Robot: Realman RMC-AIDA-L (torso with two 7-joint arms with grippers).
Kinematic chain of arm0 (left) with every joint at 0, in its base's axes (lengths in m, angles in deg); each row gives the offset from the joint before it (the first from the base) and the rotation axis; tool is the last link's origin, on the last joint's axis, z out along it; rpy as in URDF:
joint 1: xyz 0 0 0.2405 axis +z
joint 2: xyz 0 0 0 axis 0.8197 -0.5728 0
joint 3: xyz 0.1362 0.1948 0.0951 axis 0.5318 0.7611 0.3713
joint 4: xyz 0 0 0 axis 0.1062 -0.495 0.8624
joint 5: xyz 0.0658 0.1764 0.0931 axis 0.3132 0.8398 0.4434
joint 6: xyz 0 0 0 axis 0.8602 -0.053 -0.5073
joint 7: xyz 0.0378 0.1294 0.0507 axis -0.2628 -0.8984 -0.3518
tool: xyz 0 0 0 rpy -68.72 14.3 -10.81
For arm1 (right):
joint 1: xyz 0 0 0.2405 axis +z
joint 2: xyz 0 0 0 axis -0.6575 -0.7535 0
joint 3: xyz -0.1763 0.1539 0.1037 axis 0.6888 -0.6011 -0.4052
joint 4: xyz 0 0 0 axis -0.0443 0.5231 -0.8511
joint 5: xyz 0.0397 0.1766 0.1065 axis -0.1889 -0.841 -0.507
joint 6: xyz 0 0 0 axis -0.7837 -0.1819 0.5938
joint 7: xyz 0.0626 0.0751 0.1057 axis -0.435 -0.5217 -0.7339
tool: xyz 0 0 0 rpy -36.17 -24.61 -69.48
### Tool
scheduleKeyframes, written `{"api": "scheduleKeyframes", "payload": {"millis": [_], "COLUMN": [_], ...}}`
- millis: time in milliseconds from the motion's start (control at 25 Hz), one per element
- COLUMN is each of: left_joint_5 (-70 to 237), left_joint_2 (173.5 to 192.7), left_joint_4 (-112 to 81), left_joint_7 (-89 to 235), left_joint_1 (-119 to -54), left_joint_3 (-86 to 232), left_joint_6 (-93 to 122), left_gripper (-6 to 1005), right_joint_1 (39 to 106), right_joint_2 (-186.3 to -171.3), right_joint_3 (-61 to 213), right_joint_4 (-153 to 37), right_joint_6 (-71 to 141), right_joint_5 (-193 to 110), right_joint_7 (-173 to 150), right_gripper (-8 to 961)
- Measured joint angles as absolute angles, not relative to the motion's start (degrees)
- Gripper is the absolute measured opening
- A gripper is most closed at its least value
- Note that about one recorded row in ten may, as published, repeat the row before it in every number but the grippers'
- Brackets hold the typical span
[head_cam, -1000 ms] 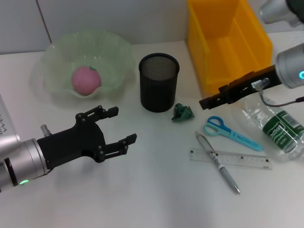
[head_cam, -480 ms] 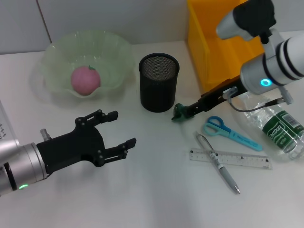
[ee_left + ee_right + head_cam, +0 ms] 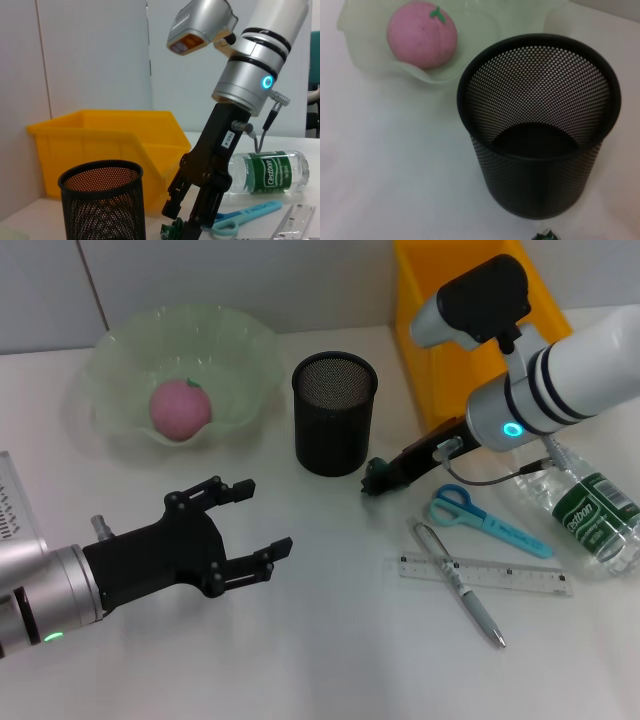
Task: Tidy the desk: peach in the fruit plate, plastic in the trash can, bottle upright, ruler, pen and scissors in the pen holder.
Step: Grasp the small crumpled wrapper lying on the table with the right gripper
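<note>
Looking down from the head, we see our right gripper (image 3: 377,478) reaching the green plastic scrap (image 3: 381,476) beside the pen holder (image 3: 334,412); whether it grips we cannot tell. Our left gripper (image 3: 254,517) hangs wide open, farther off. One peach (image 3: 181,407), scissors (image 3: 484,518), pen (image 3: 459,583), ruler (image 3: 485,574), bottle (image 3: 592,511). Left wrist: the yellow bin (image 3: 110,145) stands behind. Right wrist: holder, peach, bowl and a bit of the green scrap.

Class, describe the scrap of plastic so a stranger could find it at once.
Start at the black mesh pen holder mid-desk. Just beside its base, toward the yellow bin, lies the plastic, at the right pincer. It is the only small, crumpled, dark green thing there.
</note>
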State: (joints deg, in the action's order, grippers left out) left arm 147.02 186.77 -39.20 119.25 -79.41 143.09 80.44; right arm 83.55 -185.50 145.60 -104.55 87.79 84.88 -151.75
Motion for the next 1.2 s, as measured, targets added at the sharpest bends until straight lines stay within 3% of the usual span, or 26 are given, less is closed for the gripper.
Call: {"api": "scheduleKeyframes", "payload": {"millis": [600,1000,1200], "left_joint_5": [147.02,147.02,147.02], "left_joint_2": [186.86,186.85,186.85], "left_joint_4": [-39.19,-39.2,-39.2], "left_joint_7": [119.16,119.16,119.16], "left_joint_1": [-79.58,-79.73,-79.57], "left_joint_3": [143.31,143.49,143.48], "left_joint_6": [80.44,80.44,80.44], "left_gripper": [815,815,816], "right_joint_1": [86.45,87.07,87.04], "right_joint_2": [-185.63,-185.63,-185.63], "right_joint_3": [146.81,146.82,146.82], "right_joint_4": [-98.98,-97.57,-97.72], "right_joint_6": [84.37,84.16,84.17], "right_joint_5": [84.64,84.64,84.65], "right_joint_7": [-151.87,-151.79,-151.71], "right_gripper": [813,689,562]}}
